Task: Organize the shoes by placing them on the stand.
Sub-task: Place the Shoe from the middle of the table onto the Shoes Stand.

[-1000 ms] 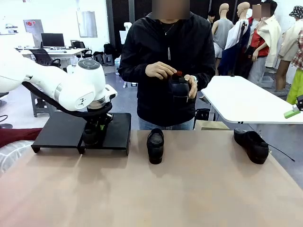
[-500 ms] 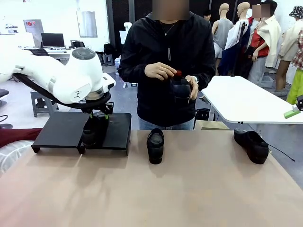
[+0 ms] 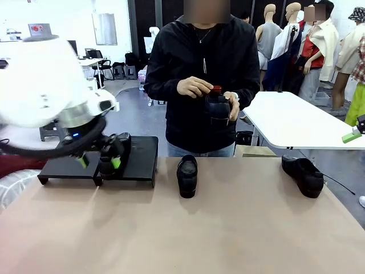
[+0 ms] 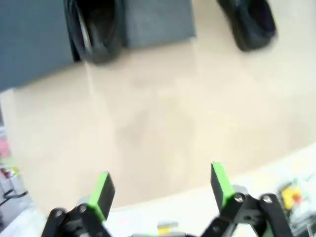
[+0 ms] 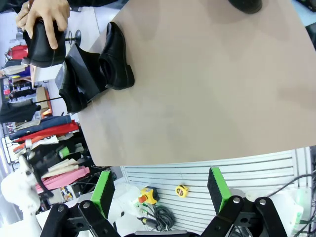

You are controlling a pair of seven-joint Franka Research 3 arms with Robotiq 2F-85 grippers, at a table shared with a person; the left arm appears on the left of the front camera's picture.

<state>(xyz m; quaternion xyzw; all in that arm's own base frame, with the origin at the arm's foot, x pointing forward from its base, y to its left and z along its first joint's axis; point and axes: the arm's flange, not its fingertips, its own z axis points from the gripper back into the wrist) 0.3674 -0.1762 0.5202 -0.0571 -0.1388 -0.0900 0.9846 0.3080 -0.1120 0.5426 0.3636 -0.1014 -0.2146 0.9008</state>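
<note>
One black shoe (image 3: 112, 149) rests on the right panel of the low black stand (image 3: 140, 157), heel toward me. My left gripper (image 3: 100, 162) hangs open in front of it, raised and apart from it. In the left wrist view the open left gripper (image 4: 160, 183) holds nothing, with that shoe (image 4: 96, 29) and the stand (image 4: 158, 22) far ahead. A second shoe (image 3: 187, 174) lies mid-table and a third shoe (image 3: 303, 174) at the right. The person holds a fourth shoe (image 3: 217, 108) in both hands. My right gripper (image 5: 160, 190) is open and empty, back beyond the table's edge.
The tan table (image 3: 228, 228) has wide free room in front. A white table (image 3: 296, 123) stands behind at the right. The left panel of the stand (image 3: 65, 165) is bare. In the right wrist view the mid-table shoe (image 5: 116, 57) lies beside the stand.
My left gripper opened and let go of the shoe on the stand, then lifted and drew back toward my side. The shoe stays put. The person's hands barely moved.
</note>
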